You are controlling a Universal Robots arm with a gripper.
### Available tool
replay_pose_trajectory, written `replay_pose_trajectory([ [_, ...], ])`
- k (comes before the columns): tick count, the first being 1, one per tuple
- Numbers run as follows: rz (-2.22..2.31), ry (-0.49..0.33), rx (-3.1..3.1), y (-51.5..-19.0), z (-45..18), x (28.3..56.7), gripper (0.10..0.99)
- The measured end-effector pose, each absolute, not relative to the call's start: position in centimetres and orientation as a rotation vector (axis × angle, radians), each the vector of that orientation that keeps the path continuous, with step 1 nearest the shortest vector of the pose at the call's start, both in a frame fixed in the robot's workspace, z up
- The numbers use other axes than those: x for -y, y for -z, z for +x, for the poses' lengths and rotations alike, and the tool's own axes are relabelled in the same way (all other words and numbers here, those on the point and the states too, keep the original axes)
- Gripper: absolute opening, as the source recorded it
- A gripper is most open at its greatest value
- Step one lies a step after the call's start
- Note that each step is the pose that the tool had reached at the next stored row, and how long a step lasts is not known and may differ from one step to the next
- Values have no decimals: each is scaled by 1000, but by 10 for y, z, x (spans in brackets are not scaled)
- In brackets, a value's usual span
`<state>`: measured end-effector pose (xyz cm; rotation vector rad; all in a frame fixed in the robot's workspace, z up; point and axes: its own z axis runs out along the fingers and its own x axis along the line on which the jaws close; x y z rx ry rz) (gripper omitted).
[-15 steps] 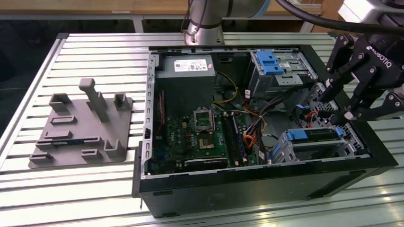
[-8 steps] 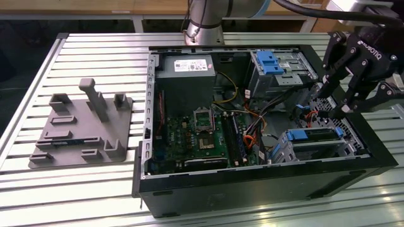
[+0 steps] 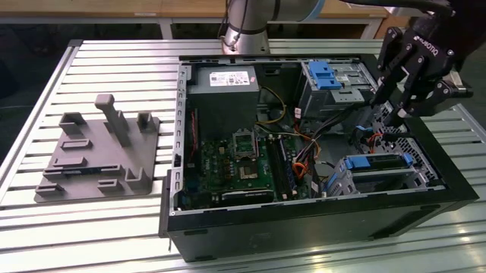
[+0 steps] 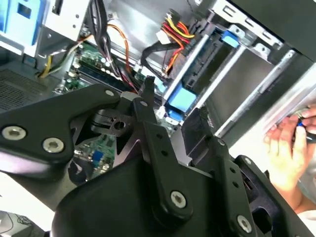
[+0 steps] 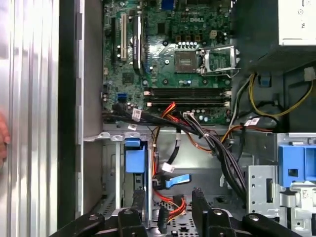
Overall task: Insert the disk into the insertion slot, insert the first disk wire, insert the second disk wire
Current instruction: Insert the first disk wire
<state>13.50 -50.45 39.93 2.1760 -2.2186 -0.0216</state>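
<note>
An open computer case (image 3: pixel 304 227) lies on its side on the slatted tabletop (image 3: pixel 114 68), with a grey holder (image 3: pixel 99 153) standing well apart from it toward the exterior view's left.

In the case's corner toward the exterior view's right, the silver slot (image 3: pixel 379 181) already carries the disk (image 3: pixel 379 162). Its blue frame sits between the cage walls, so I judge the first step done.

My fingers (image 5: pixel 199 203) hang apart just above that corner, beside the disk's end, and clamp nothing that I can make out. In the first wrist view the red-and-yellow wires by the disk's end show between them.

A person's hand (image 4: pixel 289 143) rests outside the case wall in the second wrist view, close to the cage but not inside the case.

The two wire steps look open. In the first wrist view a flat blue plug (image 5: pixel 177 180) lies loose on the case floor near the disk's end, touching no socket that I can see. The red-and-yellow wires (image 5: pixel 173 203) trail between my fingers, and I cannot tell whether their plug is seated.

By my reading, one step of three is finished.
</note>
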Motion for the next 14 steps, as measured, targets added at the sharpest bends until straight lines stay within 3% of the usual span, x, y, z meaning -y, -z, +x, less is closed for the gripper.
replay_pose_trajectory([
  [7,2101,-94,2187,-399,140,504,502],
  [14,2004,-86,2274,-394,142,504,502],
])
